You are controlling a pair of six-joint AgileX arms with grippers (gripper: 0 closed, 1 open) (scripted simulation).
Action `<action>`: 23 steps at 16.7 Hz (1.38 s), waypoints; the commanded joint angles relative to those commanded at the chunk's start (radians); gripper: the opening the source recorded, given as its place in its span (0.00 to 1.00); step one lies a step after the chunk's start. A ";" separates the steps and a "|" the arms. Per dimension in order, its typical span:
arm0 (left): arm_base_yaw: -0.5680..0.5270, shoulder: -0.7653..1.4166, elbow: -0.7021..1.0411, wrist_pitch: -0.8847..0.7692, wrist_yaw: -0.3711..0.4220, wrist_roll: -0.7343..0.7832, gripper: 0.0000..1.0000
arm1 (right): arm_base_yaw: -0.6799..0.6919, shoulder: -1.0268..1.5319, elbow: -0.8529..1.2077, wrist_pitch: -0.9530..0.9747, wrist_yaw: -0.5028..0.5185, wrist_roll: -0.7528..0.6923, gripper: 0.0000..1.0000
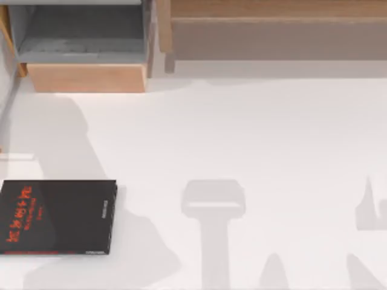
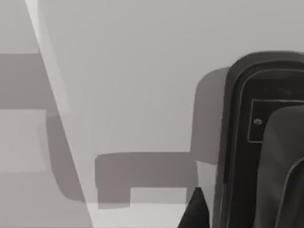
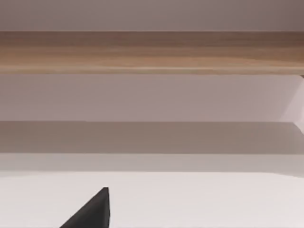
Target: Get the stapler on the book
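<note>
One black book [image 1: 57,216] flat at the left front of the desk [image 1: 254,139], cover up, good for a stapler on top.
Cannot tell open or shut for left gripper [image 2: 195,211] or right gripper [image 3: 92,211].

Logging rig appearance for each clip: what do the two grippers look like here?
Left gripper: a plain matte-black wedge tapering to a point. Right gripper: the same black, flat-sided wedge with a pointed tip. No cables or markings can be seen on either.
</note>
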 joint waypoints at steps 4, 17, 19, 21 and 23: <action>0.000 0.000 0.000 0.000 0.000 0.000 0.00 | 0.000 0.000 0.000 0.000 0.000 0.000 1.00; 0.003 -0.056 -0.019 -0.027 -0.059 0.027 0.00 | 0.000 0.000 0.000 0.000 0.000 0.000 1.00; -0.008 -0.128 -0.060 -0.029 -0.108 0.044 0.00 | 0.000 0.000 0.000 0.000 0.000 0.000 1.00; -0.042 -0.242 -0.126 -0.013 -0.152 0.050 0.00 | 0.000 0.000 0.000 0.000 0.000 0.000 1.00; -0.095 -0.377 -0.217 0.002 -0.181 0.042 0.00 | 0.000 0.000 0.000 0.000 0.000 0.000 1.00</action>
